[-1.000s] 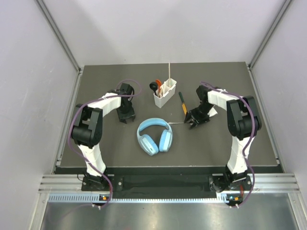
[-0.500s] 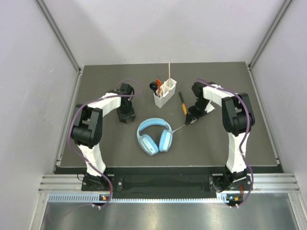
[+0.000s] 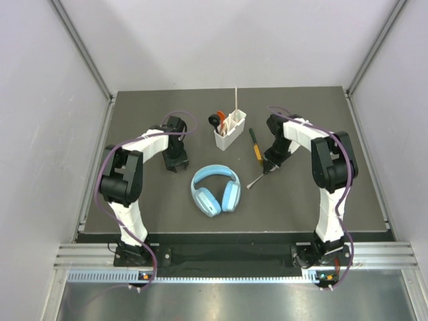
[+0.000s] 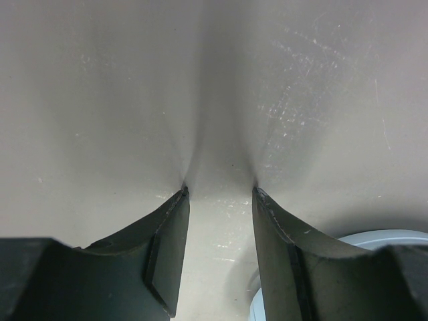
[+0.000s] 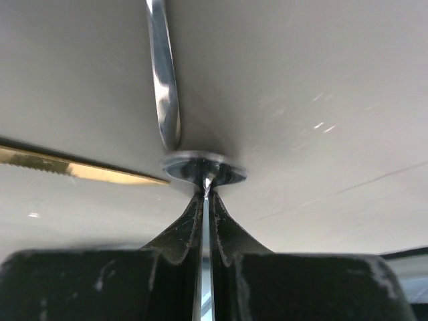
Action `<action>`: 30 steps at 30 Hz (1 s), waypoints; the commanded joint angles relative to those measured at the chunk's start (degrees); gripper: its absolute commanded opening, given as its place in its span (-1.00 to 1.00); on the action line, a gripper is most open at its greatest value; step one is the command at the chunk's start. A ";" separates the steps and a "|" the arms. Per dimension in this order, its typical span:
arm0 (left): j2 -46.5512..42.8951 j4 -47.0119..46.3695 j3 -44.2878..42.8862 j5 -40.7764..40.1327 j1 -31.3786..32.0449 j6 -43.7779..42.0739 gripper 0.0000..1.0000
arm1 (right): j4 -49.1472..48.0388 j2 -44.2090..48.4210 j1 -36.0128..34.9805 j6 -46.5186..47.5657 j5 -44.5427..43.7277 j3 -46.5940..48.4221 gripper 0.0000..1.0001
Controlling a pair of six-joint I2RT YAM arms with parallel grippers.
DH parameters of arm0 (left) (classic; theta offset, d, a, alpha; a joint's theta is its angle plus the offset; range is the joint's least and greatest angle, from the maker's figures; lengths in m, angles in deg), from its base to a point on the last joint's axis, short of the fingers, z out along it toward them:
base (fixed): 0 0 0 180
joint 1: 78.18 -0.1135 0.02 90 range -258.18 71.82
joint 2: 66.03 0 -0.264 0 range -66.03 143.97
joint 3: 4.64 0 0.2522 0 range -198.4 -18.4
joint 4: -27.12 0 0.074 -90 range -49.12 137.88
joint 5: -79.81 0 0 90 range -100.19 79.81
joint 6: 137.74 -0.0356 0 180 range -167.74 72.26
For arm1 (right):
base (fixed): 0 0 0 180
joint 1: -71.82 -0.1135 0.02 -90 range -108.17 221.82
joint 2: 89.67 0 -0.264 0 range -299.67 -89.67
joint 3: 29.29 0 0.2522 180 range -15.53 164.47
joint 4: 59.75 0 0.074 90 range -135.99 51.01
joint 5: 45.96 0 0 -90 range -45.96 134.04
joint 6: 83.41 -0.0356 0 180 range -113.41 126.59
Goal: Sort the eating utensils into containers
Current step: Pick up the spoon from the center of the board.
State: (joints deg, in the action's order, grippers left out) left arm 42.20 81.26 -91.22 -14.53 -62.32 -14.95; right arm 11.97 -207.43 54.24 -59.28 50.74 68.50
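A dark worktop seen from above, with two robot arms fixed at its near edge. Closest to that edge, near the worktop's middle, lie light-blue headphones. Just to their right a slim metal utensil slants down toward the headphones, its upper end clamped in the right pincer. The right wrist camera shows this pincer clenched, its two black fingers pressed together on a thin strip of the shiny metal. At a similar depth on the left, the left pincer points down at the worktop. Its wrist camera shows the pincer released, with its fingers part-way apart, nothing between them, and an edge of the headphones beside them. Farther back, just left of the right pincer, a knife lies flat on the worktop, its golden serrated blade visible in the right wrist camera. Beyond it, toward the far edge, stands a small white caddy holding an orange-red spoon, a black scoop spoon and a thin pale stick that stands upright.
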 commanded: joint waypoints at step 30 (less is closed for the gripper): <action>5.86 8.66 -7.87 -3.04 -0.74 -1.86 -0.03 | -5.48 -0.90 1.06 37.82 -22.43 19.95 -1.00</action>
State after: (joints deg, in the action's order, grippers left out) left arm 46.29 87.90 -97.43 -14.46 -62.45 -16.26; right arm 10.90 -209.35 55.14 -26.25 30.08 88.37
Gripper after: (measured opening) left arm 0.484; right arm 0.010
